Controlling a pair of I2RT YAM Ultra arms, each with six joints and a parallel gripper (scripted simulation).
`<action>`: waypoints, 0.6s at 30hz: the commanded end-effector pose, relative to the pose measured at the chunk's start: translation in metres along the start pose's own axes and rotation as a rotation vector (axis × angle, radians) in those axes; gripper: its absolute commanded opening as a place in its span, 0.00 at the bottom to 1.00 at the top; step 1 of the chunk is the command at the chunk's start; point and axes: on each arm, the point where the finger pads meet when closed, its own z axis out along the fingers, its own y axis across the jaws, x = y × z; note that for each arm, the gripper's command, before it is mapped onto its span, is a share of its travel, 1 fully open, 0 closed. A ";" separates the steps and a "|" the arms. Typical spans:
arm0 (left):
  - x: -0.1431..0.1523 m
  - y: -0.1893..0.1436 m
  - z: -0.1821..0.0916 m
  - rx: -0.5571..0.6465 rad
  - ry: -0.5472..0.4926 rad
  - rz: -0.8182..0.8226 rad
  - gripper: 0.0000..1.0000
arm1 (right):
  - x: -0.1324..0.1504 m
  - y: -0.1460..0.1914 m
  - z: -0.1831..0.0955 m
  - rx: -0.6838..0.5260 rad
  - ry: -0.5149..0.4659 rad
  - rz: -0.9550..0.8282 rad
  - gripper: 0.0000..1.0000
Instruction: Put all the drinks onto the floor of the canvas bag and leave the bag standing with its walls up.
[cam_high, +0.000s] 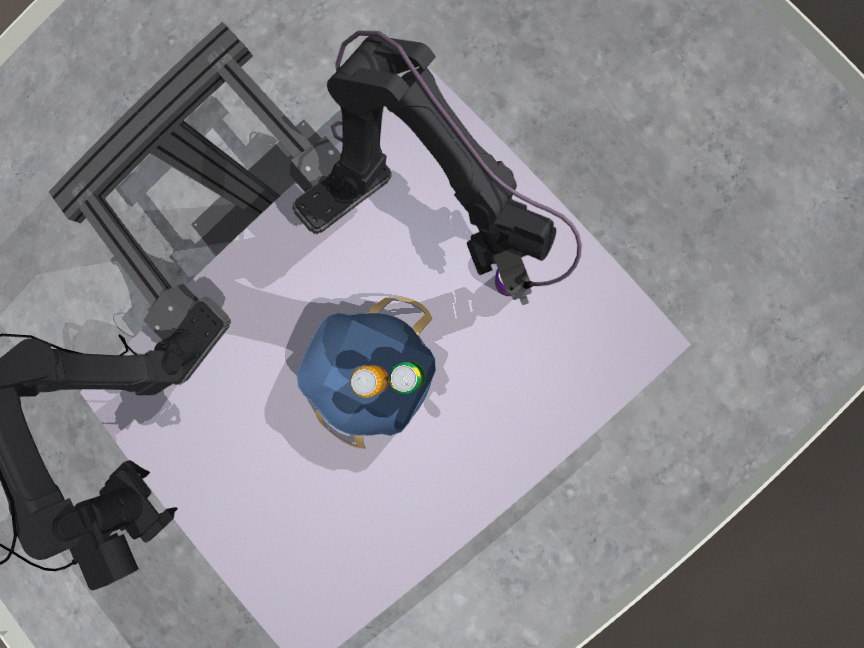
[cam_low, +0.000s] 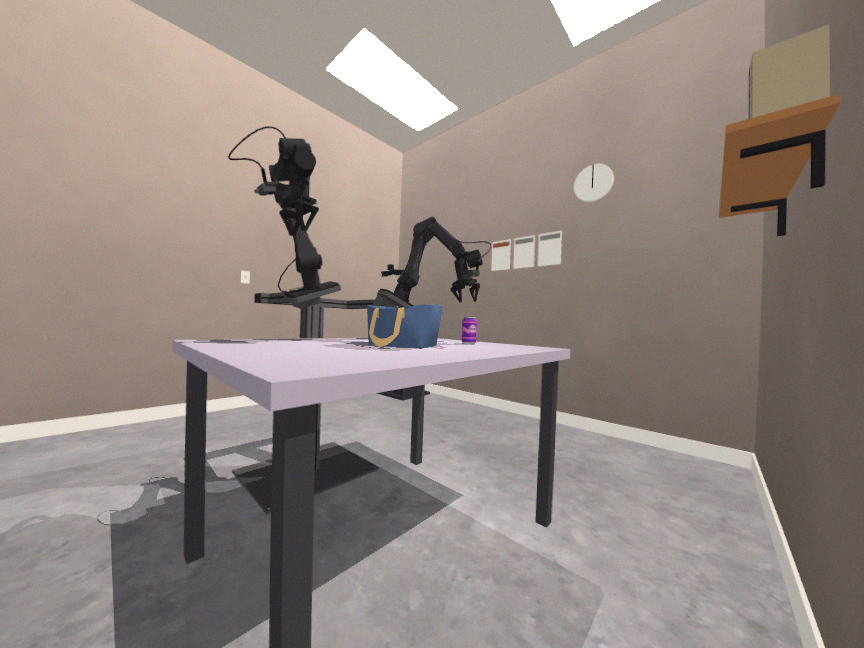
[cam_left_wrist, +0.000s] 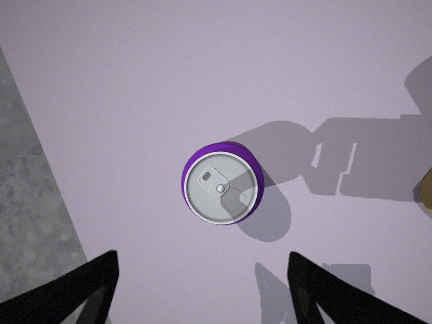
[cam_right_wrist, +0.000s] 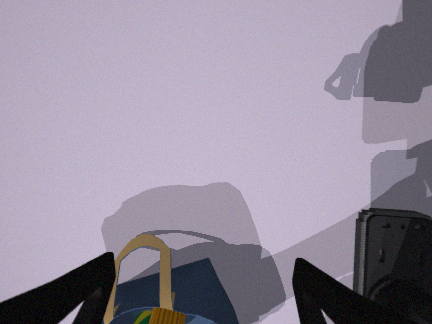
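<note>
A purple can stands upright on the table. My left gripper is open and empty above it; its camera mount partly hides the can in the top view. The blue canvas bag stands with its walls up. Inside it are an orange can and a green can, side by side, tops up. My right gripper is open and empty, high beyond the table's edge.
The tan handles stick out on two opposite sides of the bag. The purple can stands apart from the bag, near one edge of the table. The arm bases are at the frame side of the table.
</note>
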 end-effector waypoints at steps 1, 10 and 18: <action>-0.022 0.007 0.023 -0.081 -0.132 -0.280 0.84 | -0.001 0.000 -0.005 -0.028 -0.023 0.002 0.86; -0.025 0.003 0.047 -0.097 -0.222 -0.561 0.84 | -0.001 0.000 -0.005 -0.028 -0.023 0.002 0.86; -0.009 -0.016 0.060 -0.056 -0.155 -0.501 0.84 | -0.001 0.000 -0.005 -0.028 -0.023 0.002 0.86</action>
